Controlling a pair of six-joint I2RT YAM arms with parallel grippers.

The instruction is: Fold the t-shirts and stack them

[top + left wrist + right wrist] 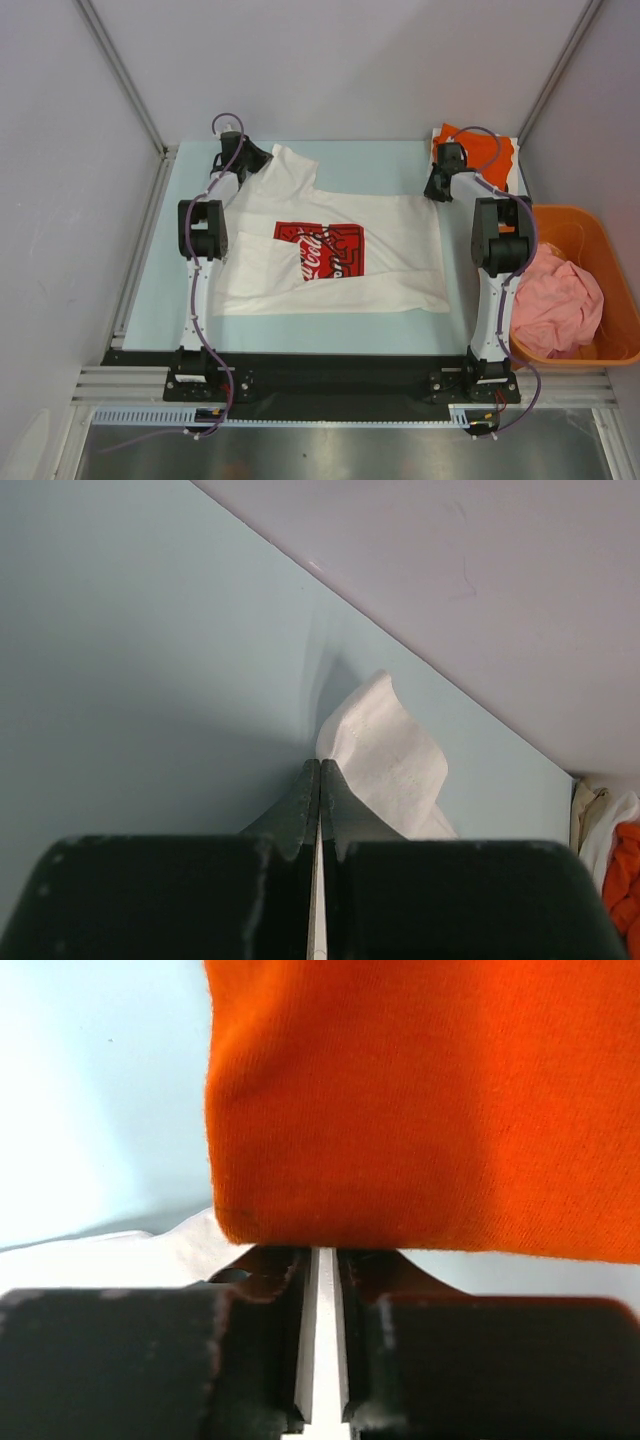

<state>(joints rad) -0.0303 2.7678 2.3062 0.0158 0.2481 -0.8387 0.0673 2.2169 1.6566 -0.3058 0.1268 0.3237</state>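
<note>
The white t-shirt with a red-and-black chest print lies spread on the pale blue table, its left part folded over. My left gripper is shut on the shirt's far left corner; the left wrist view shows white cloth pinched between the jaws. My right gripper is shut on the shirt's far right corner; white cloth runs between its jaws. The folded orange t-shirt lies just beyond it and fills the right wrist view. The pink t-shirt lies crumpled in the basket.
An orange plastic basket stands off the table's right side. Grey walls enclose the table at the back and sides. The back wall is close ahead of my left gripper.
</note>
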